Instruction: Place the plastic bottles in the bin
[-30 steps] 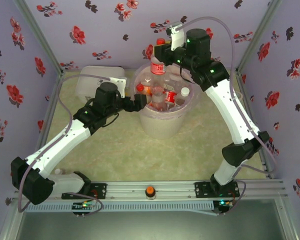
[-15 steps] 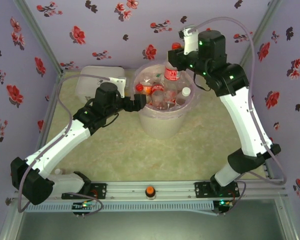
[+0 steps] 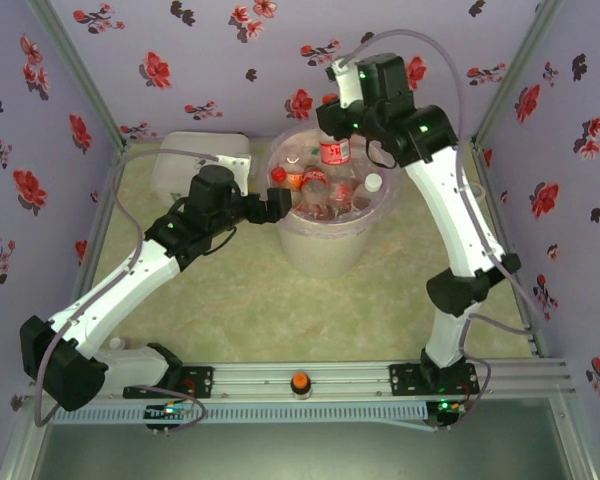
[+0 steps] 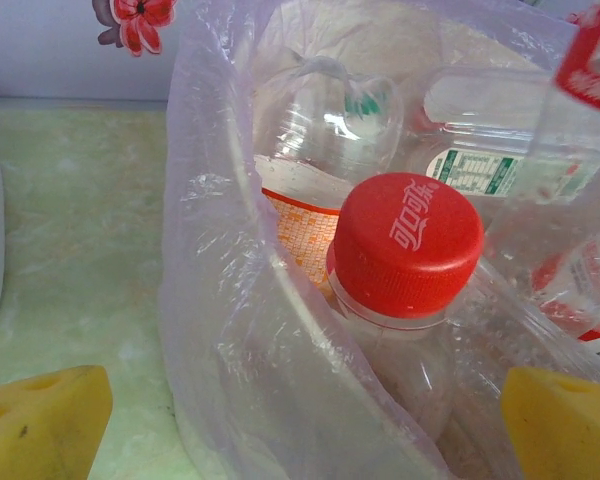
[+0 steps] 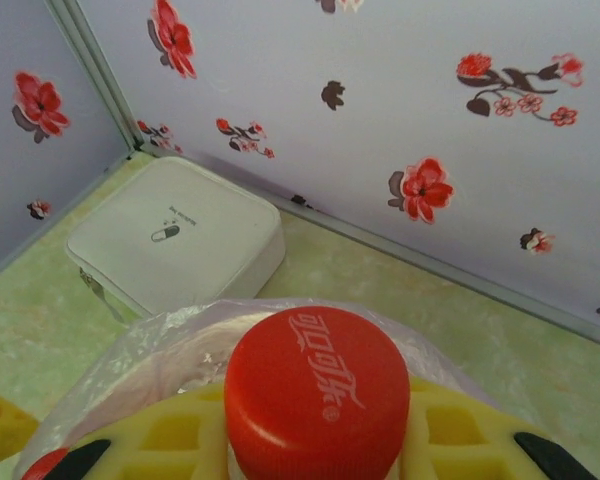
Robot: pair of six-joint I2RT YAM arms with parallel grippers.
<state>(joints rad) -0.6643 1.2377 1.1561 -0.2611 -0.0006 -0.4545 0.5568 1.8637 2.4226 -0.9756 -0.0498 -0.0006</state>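
The bin (image 3: 320, 250), a white bucket with a pink bag liner, stands at the back middle with several plastic bottles (image 3: 315, 195) inside. My right gripper (image 3: 332, 128) hangs over its far side, shut on a red-capped, red-labelled bottle (image 3: 332, 152) held upright; its yellow fingers (image 5: 160, 435) flank the red cap (image 5: 315, 395). My left gripper (image 3: 280, 206) is open at the bin's left rim, and the bag rim (image 4: 230, 330) runs between its fingertips (image 4: 40, 425). Just inside is a red-capped bottle (image 4: 408, 245), with an orange-labelled one (image 4: 300, 215) and a green-printed one (image 4: 480, 165) behind.
A white rectangular lidded box (image 3: 195, 160) lies left of the bin near the back wall, seen also from the right wrist (image 5: 175, 240). Flowered walls close in the back and both sides. An orange button (image 3: 300, 382) sits on the front rail.
My right arm swung right, then back left and lower, keeping the held bottle over the bin's far side. The left arm has not moved.
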